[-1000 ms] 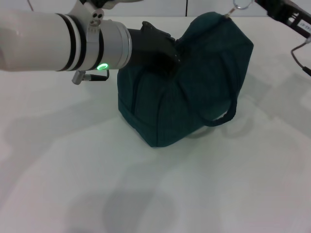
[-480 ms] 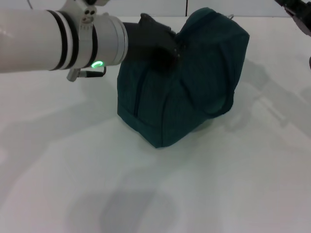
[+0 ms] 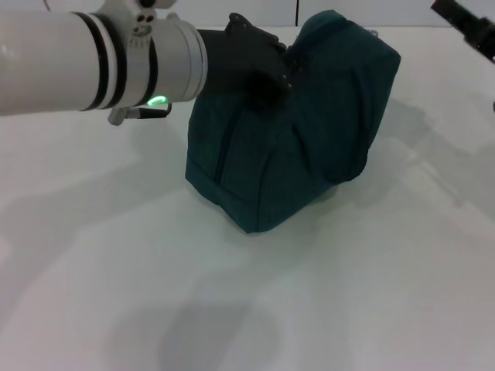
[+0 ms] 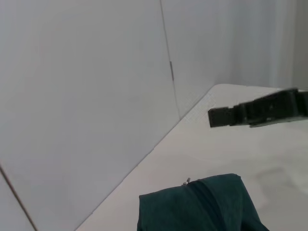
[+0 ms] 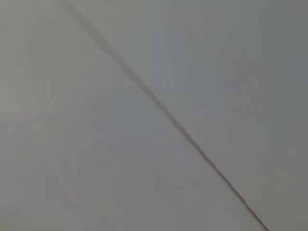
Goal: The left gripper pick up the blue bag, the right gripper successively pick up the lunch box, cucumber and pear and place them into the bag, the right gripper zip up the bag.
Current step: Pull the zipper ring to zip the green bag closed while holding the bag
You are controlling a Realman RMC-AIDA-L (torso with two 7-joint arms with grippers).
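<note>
The blue bag (image 3: 294, 124) sat zipped on the white table (image 3: 371, 294), no lunch box, cucumber or pear in sight, but the task was still under way, with the left gripper (image 3: 259, 66) pressed against the bag's top, its grasp hidden, and the right gripper (image 3: 468, 27) well beyond the bag.

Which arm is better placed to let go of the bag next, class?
Left. The left gripper sits right on the blue bag, which rests on the table; the right gripper is away at the table's far right corner.
</note>
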